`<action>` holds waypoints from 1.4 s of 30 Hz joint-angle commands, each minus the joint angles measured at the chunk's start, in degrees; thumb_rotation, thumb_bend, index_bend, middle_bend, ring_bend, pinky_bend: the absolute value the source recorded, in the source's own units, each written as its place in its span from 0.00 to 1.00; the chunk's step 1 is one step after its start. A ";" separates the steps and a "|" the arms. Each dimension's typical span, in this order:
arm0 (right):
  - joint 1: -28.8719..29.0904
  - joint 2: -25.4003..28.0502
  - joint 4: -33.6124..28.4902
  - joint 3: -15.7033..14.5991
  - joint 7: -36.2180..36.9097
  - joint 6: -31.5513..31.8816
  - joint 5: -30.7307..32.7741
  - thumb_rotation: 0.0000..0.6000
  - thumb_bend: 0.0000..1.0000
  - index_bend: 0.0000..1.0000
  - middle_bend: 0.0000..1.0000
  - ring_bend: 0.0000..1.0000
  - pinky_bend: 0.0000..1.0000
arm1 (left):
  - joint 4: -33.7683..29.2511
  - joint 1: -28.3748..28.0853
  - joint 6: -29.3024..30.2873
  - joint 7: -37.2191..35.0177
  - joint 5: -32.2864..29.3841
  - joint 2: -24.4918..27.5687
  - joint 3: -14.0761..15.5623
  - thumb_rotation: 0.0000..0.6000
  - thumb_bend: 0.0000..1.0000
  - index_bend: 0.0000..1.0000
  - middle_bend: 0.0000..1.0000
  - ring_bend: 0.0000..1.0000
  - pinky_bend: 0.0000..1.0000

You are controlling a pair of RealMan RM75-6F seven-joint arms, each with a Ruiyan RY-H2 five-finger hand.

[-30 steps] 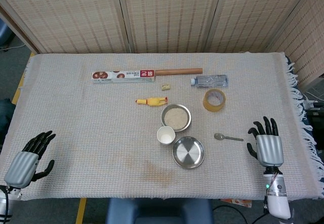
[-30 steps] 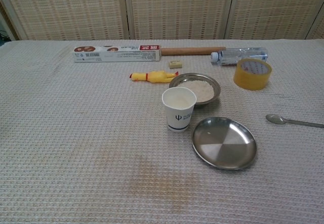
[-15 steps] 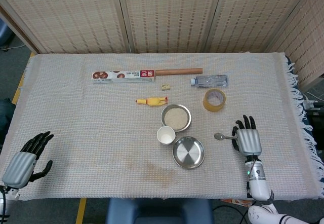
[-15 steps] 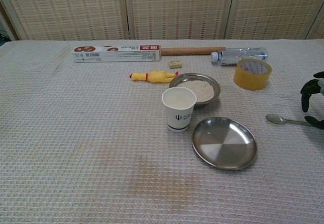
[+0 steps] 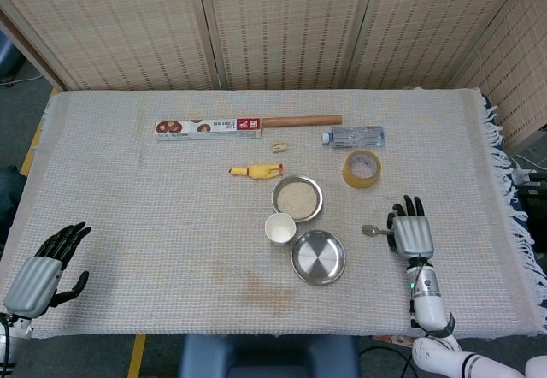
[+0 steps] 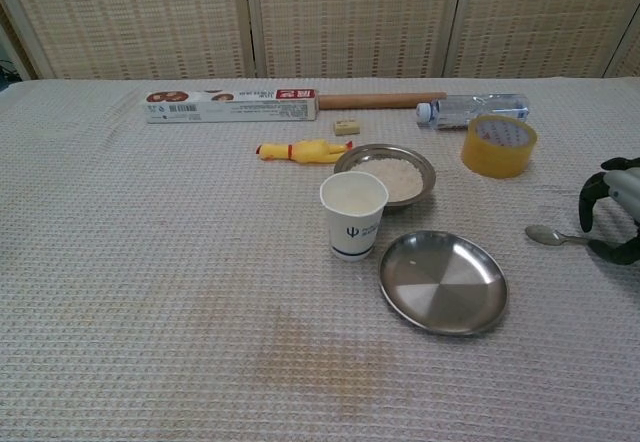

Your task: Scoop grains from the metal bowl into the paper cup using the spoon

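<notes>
The right hand [image 5: 413, 235] is down at the table with fingers [image 6: 588, 200] apart, holding nothing, at the handle of the spoon [image 6: 552, 235], which is lying on the table right of the empty metal plate [image 6: 443, 282].

Right hand [image 5: 413, 235] low and palm-down near the table's right front edge, fingers apart, left hand [image 5: 38, 269] open at front-left corner
</notes>
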 commanded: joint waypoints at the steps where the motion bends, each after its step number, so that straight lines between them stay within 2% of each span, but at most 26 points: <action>1: 0.11 -0.01 -0.05 -0.06 -0.01 -0.13 0.23 1.00 0.31 0.50 0.25 0.00 0.00 | -0.04 -0.05 -0.09 0.06 -0.01 0.00 0.02 1.00 0.46 0.00 0.00 0.00 0.13; 22: 1.09 -0.93 0.62 -0.74 0.78 -0.57 0.77 1.00 0.31 0.50 0.25 0.00 0.00 | -0.06 -0.12 -0.25 -0.17 -0.20 0.13 0.02 1.00 0.46 0.00 0.00 0.00 0.13; 33: 1.22 -1.18 0.75 -0.97 0.78 -0.09 0.78 1.00 0.32 0.54 0.25 0.00 0.00 | -0.07 -0.11 -0.18 -0.25 -0.11 0.16 0.07 1.00 0.47 0.00 0.00 0.00 0.13; 42: 1.28 -1.20 0.84 -1.22 0.51 0.22 0.69 1.00 0.32 0.57 0.31 0.00 0.00 | -0.10 -0.06 0.03 -0.40 0.06 0.23 0.11 1.00 0.47 0.00 0.00 0.00 0.13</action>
